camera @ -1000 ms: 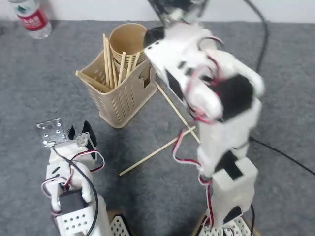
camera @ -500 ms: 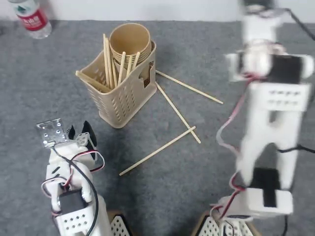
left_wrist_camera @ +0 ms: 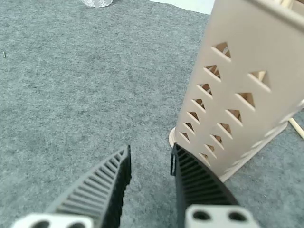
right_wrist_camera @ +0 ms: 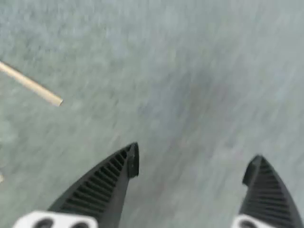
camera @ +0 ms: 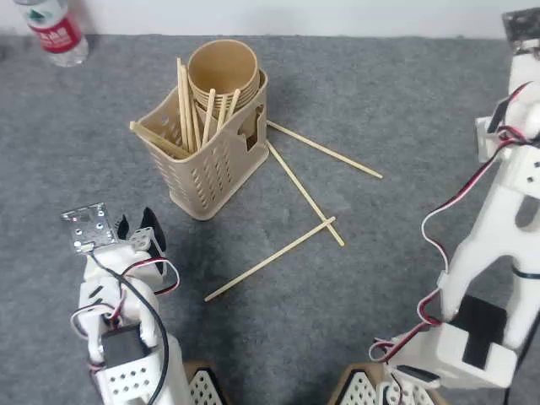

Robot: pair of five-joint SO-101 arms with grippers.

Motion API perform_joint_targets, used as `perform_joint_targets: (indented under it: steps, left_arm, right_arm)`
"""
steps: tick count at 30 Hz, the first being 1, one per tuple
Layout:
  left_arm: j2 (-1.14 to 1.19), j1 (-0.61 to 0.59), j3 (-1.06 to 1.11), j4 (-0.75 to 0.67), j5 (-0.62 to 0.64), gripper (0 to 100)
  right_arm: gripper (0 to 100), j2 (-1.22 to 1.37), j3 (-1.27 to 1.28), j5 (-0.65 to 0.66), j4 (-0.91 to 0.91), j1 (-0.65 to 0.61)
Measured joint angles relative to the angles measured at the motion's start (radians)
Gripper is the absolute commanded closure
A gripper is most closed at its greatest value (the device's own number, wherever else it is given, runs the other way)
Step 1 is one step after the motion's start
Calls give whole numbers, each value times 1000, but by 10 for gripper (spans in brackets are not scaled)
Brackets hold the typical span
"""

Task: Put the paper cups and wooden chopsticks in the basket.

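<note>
A beige slotted basket (camera: pixel 207 156) stands at the back left of the grey mat, holding a stack of paper cups (camera: pixel 222 72) and several wooden chopsticks (camera: pixel 186 105). Three more chopsticks lie on the mat to its right: one (camera: pixel 325 150) farthest back, one (camera: pixel 305 194) in the middle, one (camera: pixel 270 259) nearest. My left gripper (left_wrist_camera: pixel 149 156) is open and empty, low over the mat just in front of the basket (left_wrist_camera: pixel 242 85). My right gripper (right_wrist_camera: pixel 195 154) is wide open and empty above bare mat, with a chopstick end (right_wrist_camera: pixel 33 88) off to one side. The right arm (camera: pixel 506 194) stands at the right edge.
A plastic bottle (camera: pixel 52 29) stands at the mat's back left corner. The left arm (camera: pixel 118 312) sits at the front left. Red and white cables (camera: pixel 434 245) hang from the right arm. Open mat stretches between the two arms.
The right arm has swung from beside the basket out to the far right edge, uncovering the chopsticks on the mat. The left arm has not moved.
</note>
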Motion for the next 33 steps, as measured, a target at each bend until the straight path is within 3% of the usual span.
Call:
perform_joint_targets:
  steps: [8,18,23,30,33]
  left_arm:
    - [0,0,0,0,0,874]
    - [0,0,0,0,0,874]
    - [0,0,0,0,0,874]
    - [0,0,0,0,-3,874]
    - [0,0,0,0,-3,874]
  right_arm:
    - [638,21,26,-11,-75,-31]
    - [638,327,28,-8,-163,-272]
    - [646,479,28,126,-206,-431]
    - [897,626,28,310,-207,-545]
    - [850,672,28,334,-239,-539]
